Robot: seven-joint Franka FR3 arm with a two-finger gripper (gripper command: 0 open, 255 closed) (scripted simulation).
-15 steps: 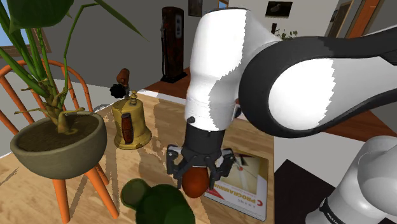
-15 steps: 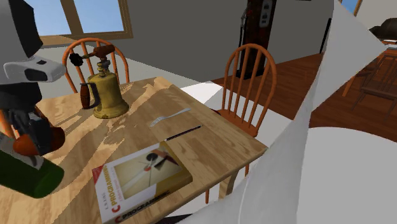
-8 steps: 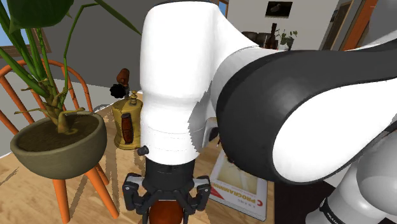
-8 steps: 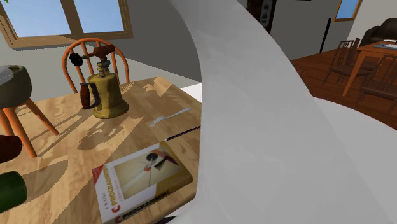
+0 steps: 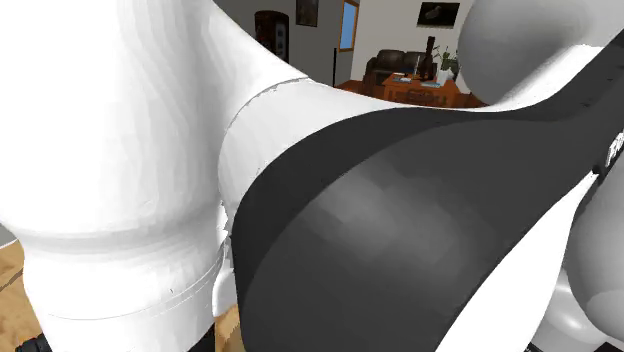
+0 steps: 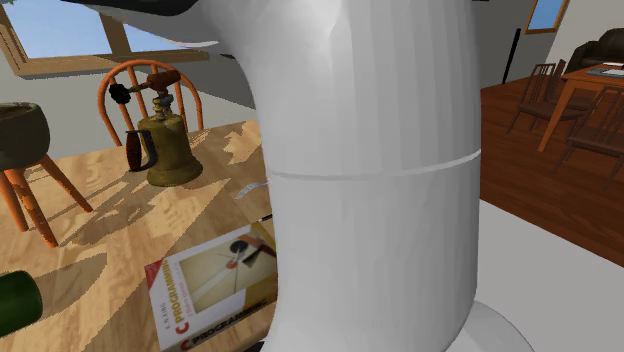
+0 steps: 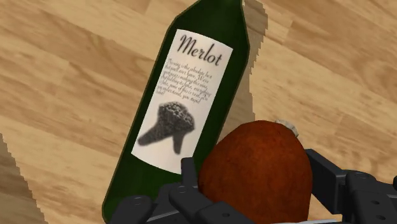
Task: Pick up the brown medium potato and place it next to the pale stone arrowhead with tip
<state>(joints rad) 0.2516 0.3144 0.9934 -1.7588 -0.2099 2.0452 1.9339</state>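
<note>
A reddish-brown potato (image 7: 251, 153) sits clasped between the black fingers of my gripper (image 7: 253, 167), which is shut on it above the wooden table (image 7: 63, 76). Right beside the potato lies a dark green wine bottle (image 7: 184, 95) labelled Merlot, flat on the wood. A small pale bit (image 7: 287, 125) peeks out past the potato's far side; I cannot tell what it is. In the shoulder view the white and dark arm (image 5: 300, 200) stands close in front of the camera.
In the second exterior view the arm (image 6: 370, 150) rises mid-picture. Around it are a brass blowtorch (image 6: 165, 145), a book (image 6: 215, 280) near the table's front edge, the bottle's base (image 6: 14, 302), an orange chair (image 6: 130, 85) and a plant pot (image 6: 18, 130).
The arm has swung toward both cameras and now blocks much of each view. The gripper carried the potato down and out of the shoulder view's lower left.
</note>
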